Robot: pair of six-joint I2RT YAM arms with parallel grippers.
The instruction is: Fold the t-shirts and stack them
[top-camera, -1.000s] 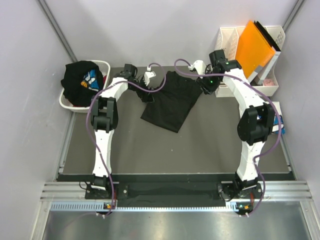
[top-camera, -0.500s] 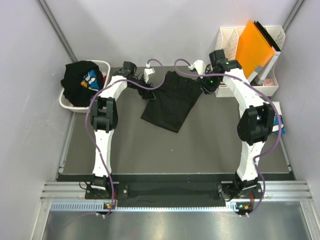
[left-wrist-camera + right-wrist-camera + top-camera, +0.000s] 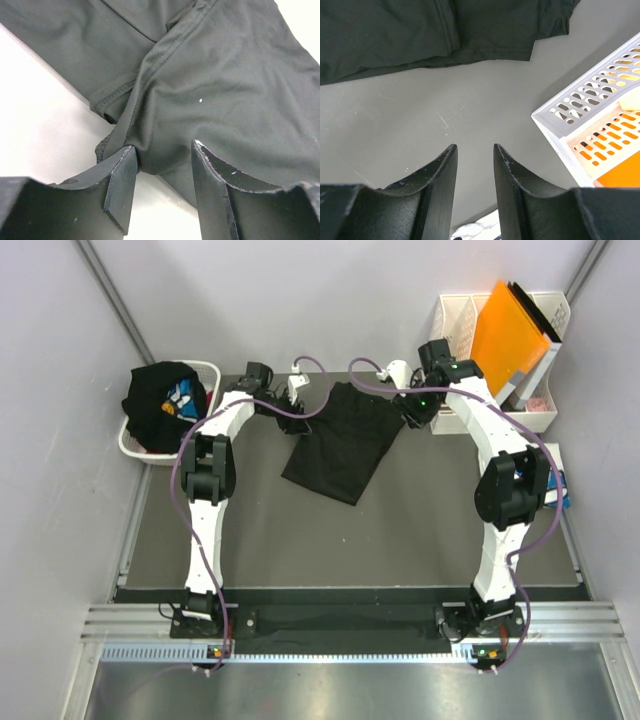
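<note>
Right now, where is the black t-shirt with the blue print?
In the top view, the printed black t-shirt sits bundled in the white laundry basket at the table's far left edge, just left of the left arm.

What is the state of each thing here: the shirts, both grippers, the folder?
black t-shirt: lying loosely folded on the table.
printed t-shirt: heaped unfolded in the basket.
left gripper: jaws apart around the black t-shirt's bunched edge.
right gripper: open, empty.
orange folder: standing tilted in the white rack.
</note>
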